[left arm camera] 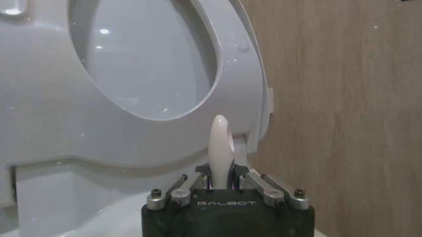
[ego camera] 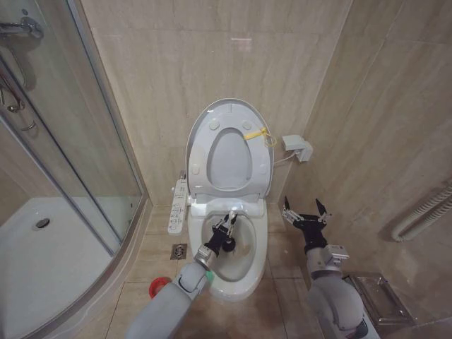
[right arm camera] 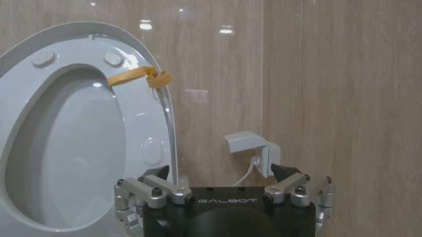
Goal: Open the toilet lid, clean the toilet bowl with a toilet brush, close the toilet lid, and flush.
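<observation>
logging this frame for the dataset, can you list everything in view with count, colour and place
glossy white plastic toilet lid: one, raised against the wall
white seat ring with yellow tie: one, raised against the lid
white ceramic toilet bowl: one, centre floor
white-handled toilet brush: one, black head over the bowl, handle in the left gripper
white button panel: one, left of the bowl
small round red brush holder: one, floor left of the bowl
white wall socket: one, wall right of the lid
glass shower enclosure: one, far left
left gripper: fingers shut on the brush, over the bowl
right gripper: fingers open, right of the bowl
</observation>
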